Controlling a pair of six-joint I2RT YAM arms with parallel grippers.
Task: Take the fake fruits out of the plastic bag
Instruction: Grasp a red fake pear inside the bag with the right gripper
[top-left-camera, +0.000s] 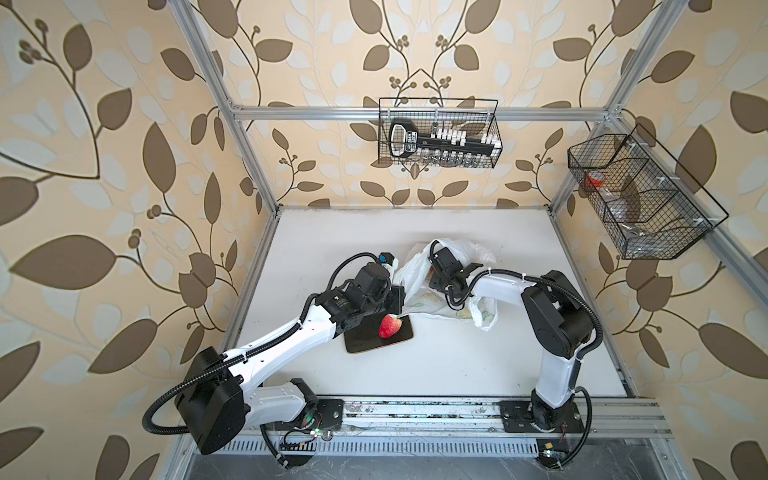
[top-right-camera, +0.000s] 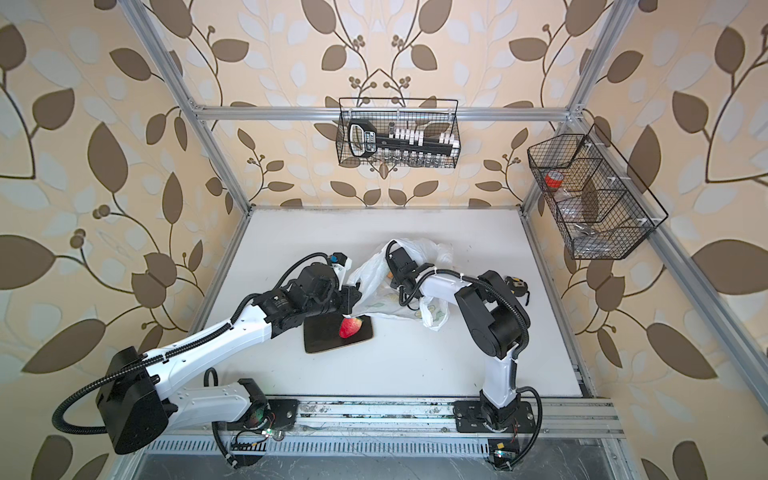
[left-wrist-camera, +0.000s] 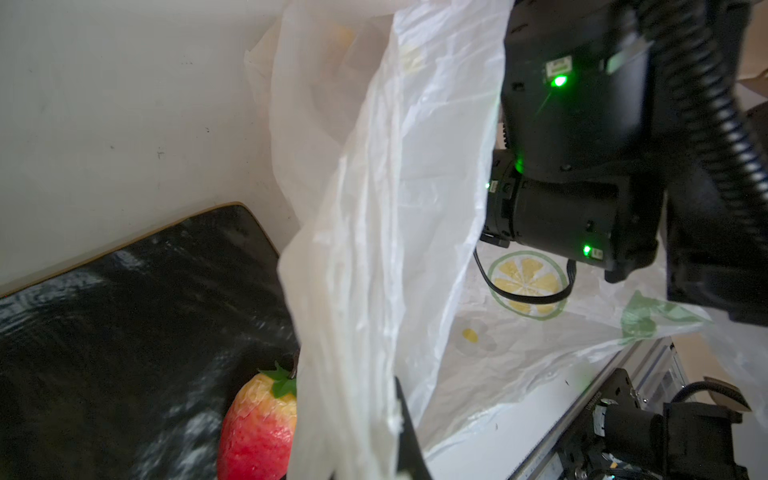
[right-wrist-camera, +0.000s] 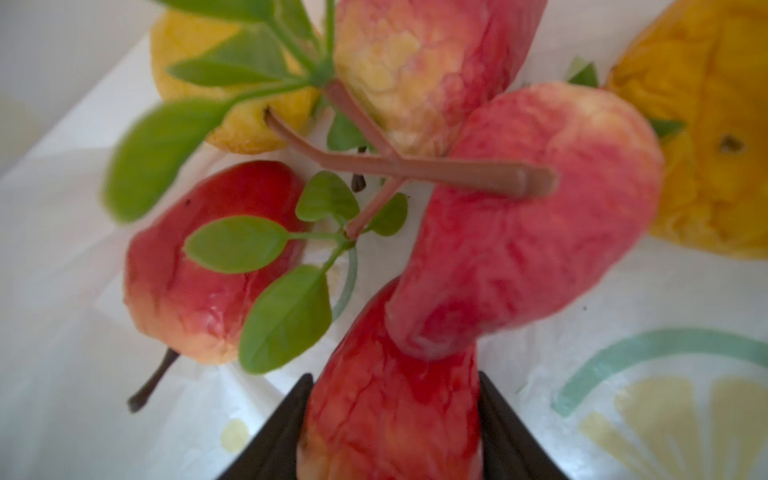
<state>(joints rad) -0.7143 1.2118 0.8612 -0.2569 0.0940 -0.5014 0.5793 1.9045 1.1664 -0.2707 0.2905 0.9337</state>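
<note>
**A:** Entry one, the container?
**B:** Thin white translucent plastic bag (top-left-camera: 409, 272) printed with citrus slices. It lies mid-table. The left gripper (left-wrist-camera: 397, 419) is clamped shut on a fold of its rim, probably to hold the mouth up and open for the other arm.

**A:** Entry two, contents?
**B:** Listed from the right wrist view:
- a glossy red bumpy fruit (right-wrist-camera: 395, 415), nearest the camera
- a pink-red rounded fruit (right-wrist-camera: 519, 228), resting on top of it
- a red pear-shaped fruit (right-wrist-camera: 199, 270) with a dark stalk, lying apart
- a small yellow fruit (right-wrist-camera: 199, 62)
- a crinkled orange fruit (right-wrist-camera: 706, 145)
- a green leafy sprig (right-wrist-camera: 266, 245) on a brown stem, lying across the pile

**A:** Right gripper?
**B:** The right gripper (right-wrist-camera: 395, 432) is inside the bag. Its dark fingers (right-wrist-camera: 282, 436) sit against both flanks of the glossy red bumpy fruit, gripping it. I cannot tell how firm the hold is.

**A:** Anything already out?
**B:** One piece: a red-and-yellow strawberry-shaped fruit (top-left-camera: 390, 325) with a green cap. It sits on the black square plate (top-left-camera: 361, 345), just beside the bag. The plate looks like the collecting spot.

**A:** Handling note?
**B:** The pink-red rounded fruit leans on the gripped one and the sprig crosses the pink-red one. A lift could drag them along or catch the film.
</note>
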